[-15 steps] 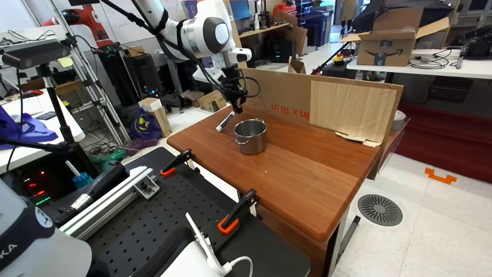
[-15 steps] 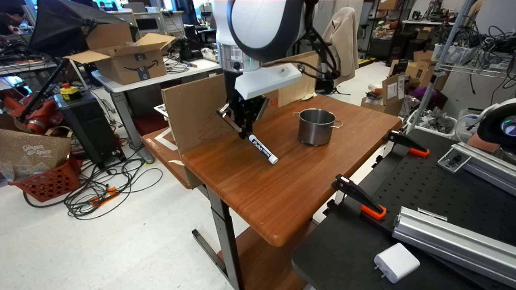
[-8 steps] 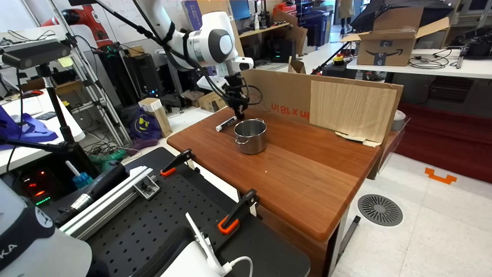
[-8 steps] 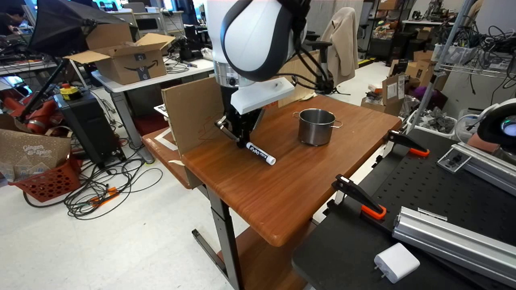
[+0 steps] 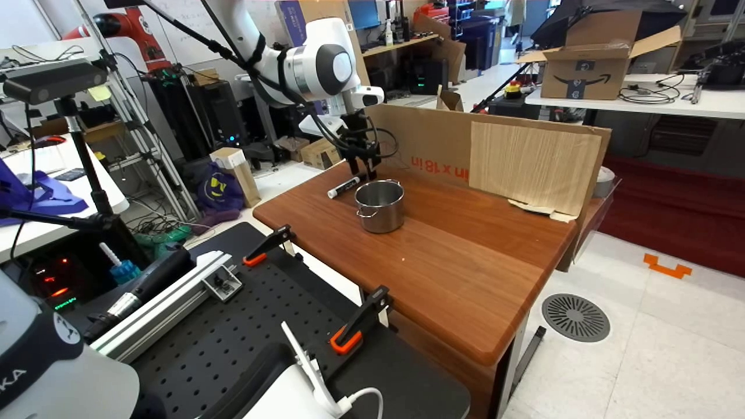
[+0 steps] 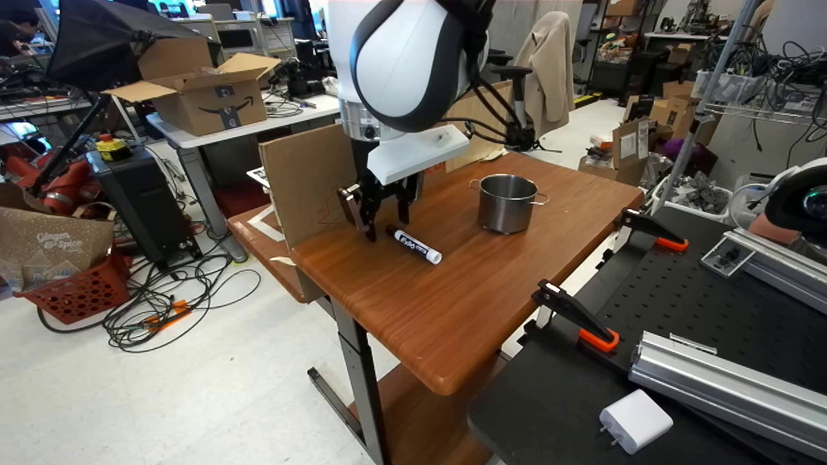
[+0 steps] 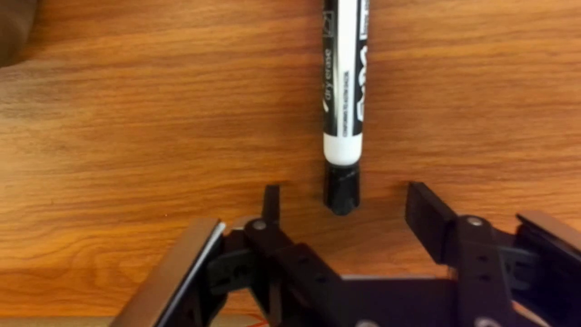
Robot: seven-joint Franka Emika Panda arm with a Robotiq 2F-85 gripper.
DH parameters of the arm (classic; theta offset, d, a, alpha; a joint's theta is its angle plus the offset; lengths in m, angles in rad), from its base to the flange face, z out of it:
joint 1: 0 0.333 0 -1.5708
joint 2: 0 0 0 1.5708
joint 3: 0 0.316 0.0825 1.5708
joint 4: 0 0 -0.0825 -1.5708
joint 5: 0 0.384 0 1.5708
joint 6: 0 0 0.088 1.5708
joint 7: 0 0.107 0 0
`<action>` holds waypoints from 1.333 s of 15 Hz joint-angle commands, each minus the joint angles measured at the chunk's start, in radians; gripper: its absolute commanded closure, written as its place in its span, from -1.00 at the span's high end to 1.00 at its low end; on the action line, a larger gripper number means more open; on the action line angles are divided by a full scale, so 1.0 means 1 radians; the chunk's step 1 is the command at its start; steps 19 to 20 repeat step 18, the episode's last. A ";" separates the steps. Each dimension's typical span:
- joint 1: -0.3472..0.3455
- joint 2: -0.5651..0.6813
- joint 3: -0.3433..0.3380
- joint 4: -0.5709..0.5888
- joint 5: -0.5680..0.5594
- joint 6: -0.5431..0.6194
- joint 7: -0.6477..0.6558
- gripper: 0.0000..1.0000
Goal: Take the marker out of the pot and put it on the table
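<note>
In the middle of the wrist view, a marker is lying on the table, its body running up past the frame's top edge and its dark end pointing toward the bottom. The black claw is straddling that end with its fingers spread apart, one on each side, neither appearing to be touching the marker. In an exterior view, the pot is standing upright right of centre, and the marker is resting outside it, lower and further left, so the placing is seemingly done and a clean withdrawal is probably remaining.

The likeliest trouble is coming from sideways movement. If the claw is shifting left or right in the wrist view while sitting this low, a finger could be knocking the dark end, and the round barrel could be rolling, either toward the pot or toward the table's edge, below and left of it in that exterior view. Closing too soon could be pinching the tip and carrying the marker off the table. Pressing down from here could be scraping the table (whether the fingers are already brushing it is not showing clearly). A cardboard panel is standing behind the claw, left of centre in that exterior view; backing toward it could be causing a bump, while swinging right before rising could be clipping the pot
</note>
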 commanded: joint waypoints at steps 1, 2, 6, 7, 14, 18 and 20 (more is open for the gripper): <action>0.022 0.014 -0.022 0.029 0.026 -0.019 -0.010 0.98; 0.021 0.012 -0.022 0.028 0.027 -0.020 -0.010 1.00; 0.013 -0.031 -0.011 -0.001 0.039 -0.025 -0.017 1.00; 0.009 -0.056 -0.004 -0.022 0.044 -0.028 -0.025 1.00; 0.012 -0.096 -0.003 -0.045 0.035 -0.051 -0.019 1.00; 0.012 -0.095 -0.003 -0.048 0.035 -0.051 -0.019 1.00; 0.012 -0.095 -0.003 -0.048 0.035 -0.051 -0.019 1.00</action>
